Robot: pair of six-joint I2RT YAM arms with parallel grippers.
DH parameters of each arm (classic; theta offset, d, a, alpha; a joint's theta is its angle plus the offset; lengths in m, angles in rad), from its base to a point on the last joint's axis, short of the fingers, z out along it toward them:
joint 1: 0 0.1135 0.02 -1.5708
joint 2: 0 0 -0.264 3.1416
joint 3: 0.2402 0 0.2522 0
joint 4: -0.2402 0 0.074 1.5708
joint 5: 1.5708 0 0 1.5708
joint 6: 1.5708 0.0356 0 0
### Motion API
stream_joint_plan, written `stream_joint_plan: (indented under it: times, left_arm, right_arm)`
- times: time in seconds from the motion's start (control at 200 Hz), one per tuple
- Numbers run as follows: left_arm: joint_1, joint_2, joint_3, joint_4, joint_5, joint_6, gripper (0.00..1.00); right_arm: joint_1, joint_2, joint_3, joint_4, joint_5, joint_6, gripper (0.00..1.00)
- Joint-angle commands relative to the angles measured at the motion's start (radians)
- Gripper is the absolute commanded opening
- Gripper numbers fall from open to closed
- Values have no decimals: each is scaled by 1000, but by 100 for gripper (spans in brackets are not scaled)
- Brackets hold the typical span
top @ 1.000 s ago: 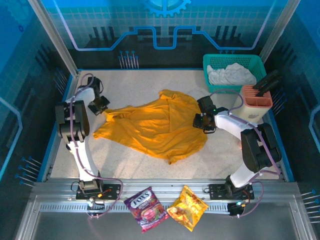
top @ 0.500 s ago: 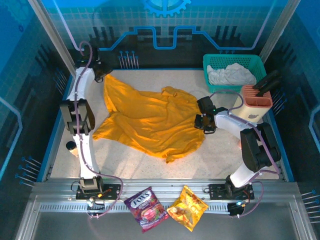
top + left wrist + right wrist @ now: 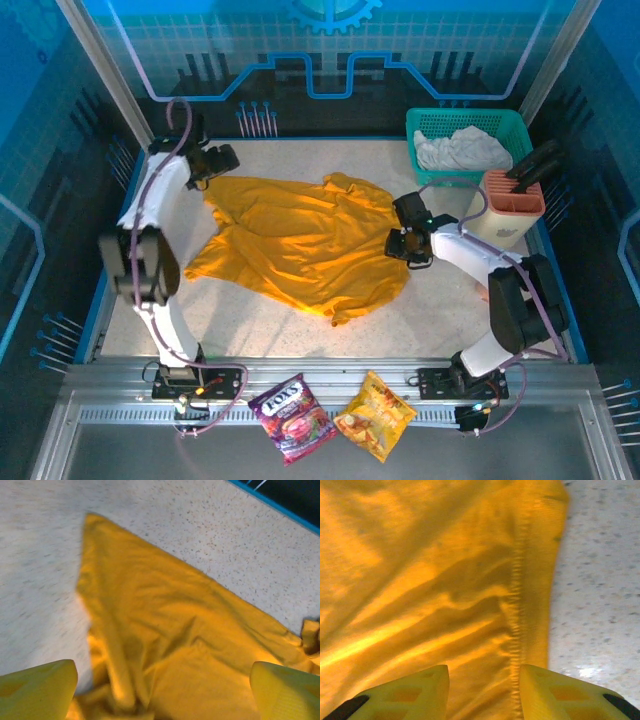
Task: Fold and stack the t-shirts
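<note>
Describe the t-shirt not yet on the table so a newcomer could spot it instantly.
Look to the far right corner of the table, where a teal basket sits. The whitish-grey shirt lies crumpled inside it. Its pale colour and bunched shape set it apart from the golden-orange shirt spread out mid-table and the peach holder beside the basket.
</note>
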Motion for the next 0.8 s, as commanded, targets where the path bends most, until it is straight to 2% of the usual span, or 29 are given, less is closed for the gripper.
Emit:
stream_joint_plan:
  times: [0.0,0.125,0.215,0.505,0.576,0.691,0.796]
  left_arm:
    - [-2,-139,-235,-92,-60,-61,88]
    - [-2,-268,-484,-23,-58,-96,86]
    - [-2,-328,-587,10,-45,-115,85]
    - [-2,-361,-615,-37,-54,-115,86]
    - [-3,-367,-608,-39,-54,-115,86]
    - [-5,-375,-596,-47,-51,-116,86]
    - [-11,-381,-581,-70,-62,-107,86]
  right_arm:
    - [45,-8,16,-7,-62,13,44]
    - [77,38,8,14,-62,36,49]
    - [102,81,10,16,-66,43,49]
    - [218,175,-48,18,8,113,50]
    - [225,186,-62,24,18,126,41]
    - [223,196,-52,2,66,122,14]
    - [206,178,0,-68,129,83,0]
